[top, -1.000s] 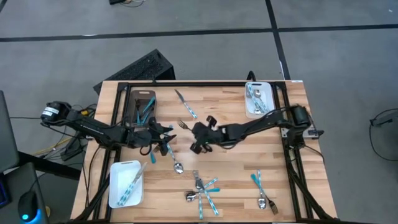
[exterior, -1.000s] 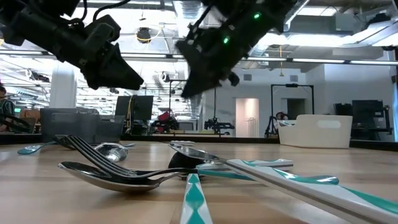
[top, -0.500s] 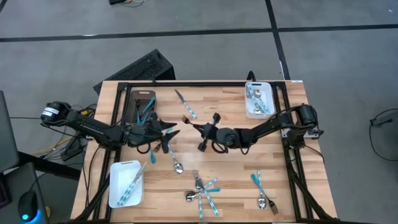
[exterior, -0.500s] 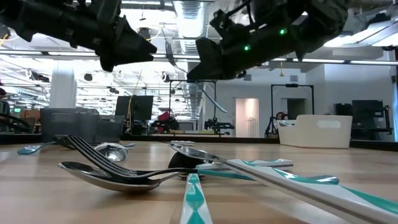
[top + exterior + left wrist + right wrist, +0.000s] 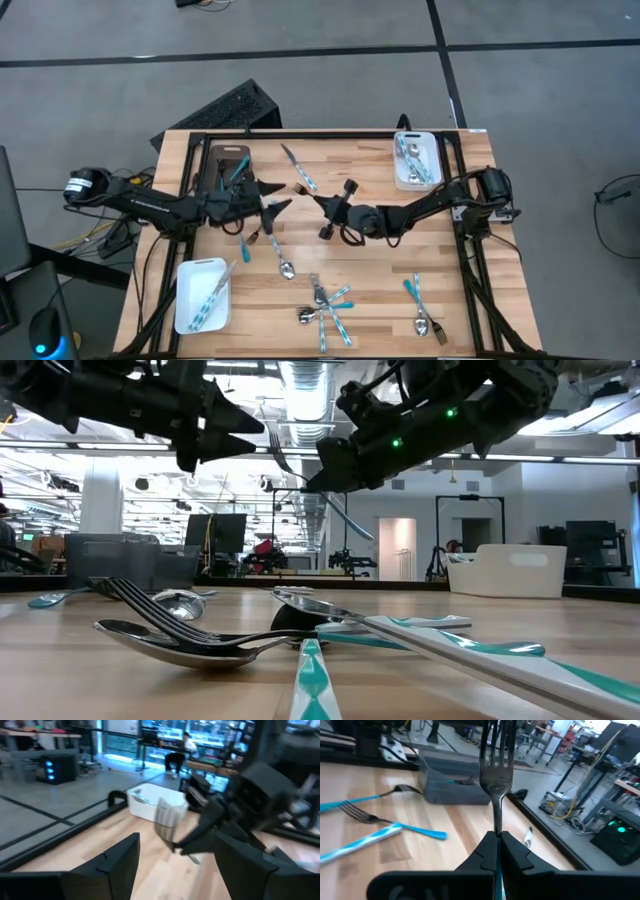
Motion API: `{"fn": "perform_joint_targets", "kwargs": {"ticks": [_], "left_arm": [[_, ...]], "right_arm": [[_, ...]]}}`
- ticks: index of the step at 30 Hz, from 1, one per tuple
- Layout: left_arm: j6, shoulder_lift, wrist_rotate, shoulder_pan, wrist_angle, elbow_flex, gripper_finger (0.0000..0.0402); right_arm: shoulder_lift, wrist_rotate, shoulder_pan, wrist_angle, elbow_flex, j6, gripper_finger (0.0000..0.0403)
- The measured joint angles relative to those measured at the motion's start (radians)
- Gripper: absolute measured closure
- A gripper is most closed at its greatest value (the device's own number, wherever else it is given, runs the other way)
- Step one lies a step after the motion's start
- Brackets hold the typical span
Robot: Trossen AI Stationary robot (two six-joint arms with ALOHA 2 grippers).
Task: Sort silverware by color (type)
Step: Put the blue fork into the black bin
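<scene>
My right gripper hovers over the table's middle, shut on a fork whose tines point toward my left gripper. My left gripper is open and empty, level, just left of the fork's head; its fingers frame the fork in the left wrist view. More teal-handled silverware lies on the wood: a knife, a spoon and a pile near the front edge. My right gripper pinches the fork between its two fingers, just behind the neck, where the handle begins. The fingers come nearly level from the table's right and lie along the fork. The fork sticks straight out ahead of them, clear of the table.
A dark grey tray with teal pieces stands at the far left. One white tray stands at the far right and another at the near left. More cutlery lies at the near right. Black rails edge the table's left and right sides.
My right gripper has tipped from pointing down to nearly level and drawn a little toward the table's right, carrying the fork. My left gripper has risen, tipped up to level and gone toward the far edge, ending beside the fork's head.
</scene>
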State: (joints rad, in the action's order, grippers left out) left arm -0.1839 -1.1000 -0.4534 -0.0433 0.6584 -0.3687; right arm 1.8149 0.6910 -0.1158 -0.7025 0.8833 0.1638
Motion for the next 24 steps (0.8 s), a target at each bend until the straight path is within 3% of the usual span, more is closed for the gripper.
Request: {"fn": "perform_joint_targets", "kwargs": {"ticks": [8, 14, 24], "left_arm": [[-0.041, 0.000, 0.108, 0.075, 0.048, -0.001, 0.0199], [0.001, -0.007, 0.126, 0.077, -0.002, -0.033, 0.0217], [0.046, -0.183, 0.056, 0.077, 0.005, -0.122, 0.0219]], "right_arm": [[0.000, 0.000, 0.006, 0.031, 0.000, 0.005, 0.0377], [0.000, 0.001, 0.012, 0.009, 0.000, 0.001, 0.0377], [0.000, 0.019, 0.011, 0.018, 0.013, -0.024, 0.0377]]}}
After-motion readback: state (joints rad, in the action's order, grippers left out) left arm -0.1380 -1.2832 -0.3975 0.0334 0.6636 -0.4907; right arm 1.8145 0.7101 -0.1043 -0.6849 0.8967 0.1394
